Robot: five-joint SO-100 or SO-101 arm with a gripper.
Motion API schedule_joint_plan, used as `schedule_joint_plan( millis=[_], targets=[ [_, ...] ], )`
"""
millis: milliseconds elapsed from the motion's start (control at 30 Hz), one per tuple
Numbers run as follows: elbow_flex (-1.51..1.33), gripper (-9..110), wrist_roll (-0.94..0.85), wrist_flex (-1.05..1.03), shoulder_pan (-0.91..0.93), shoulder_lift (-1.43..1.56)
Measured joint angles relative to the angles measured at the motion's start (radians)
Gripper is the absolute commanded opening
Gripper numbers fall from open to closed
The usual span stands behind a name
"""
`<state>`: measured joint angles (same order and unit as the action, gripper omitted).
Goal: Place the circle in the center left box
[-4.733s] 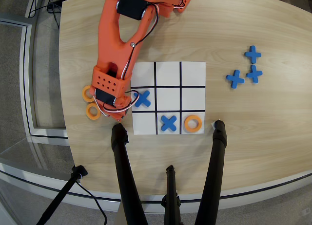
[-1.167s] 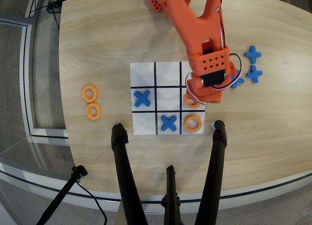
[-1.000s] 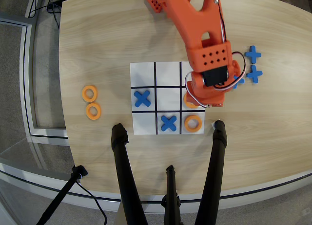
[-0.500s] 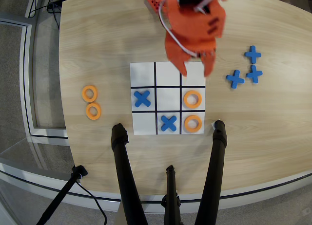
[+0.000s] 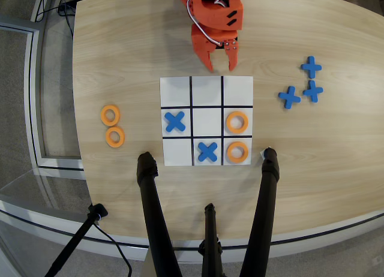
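The circle (image 5: 237, 122) lies flat in the center right box, directly above another orange ring (image 5: 237, 151). The empty gripper (image 5: 219, 65) hangs open beyond the grid; placement looks complete, leaving only parking.

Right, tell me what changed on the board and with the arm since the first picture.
The claw took one orange ring from the pile left of the grid, carried it across, and let it go: the circle now lies in the middle-row cell of the right column. The arm then pulled back above the grid, claw open and empty. Two rings remain at left; the blue crosses and the bottom-right ring stayed put.
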<state>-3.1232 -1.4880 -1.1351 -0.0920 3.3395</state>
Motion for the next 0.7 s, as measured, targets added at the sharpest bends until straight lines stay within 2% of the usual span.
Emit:
schedule_joint_plan(
  millis=[167, 433, 700],
  targets=[
    [-0.025, 0, -0.017, -0.006, 0.018, 0.015],
    [-0.025, 0, -0.017, -0.127, 0.021, 0.015],
    [-0.025, 0, -0.046, -0.153, 0.021, 0.015]
  ],
)
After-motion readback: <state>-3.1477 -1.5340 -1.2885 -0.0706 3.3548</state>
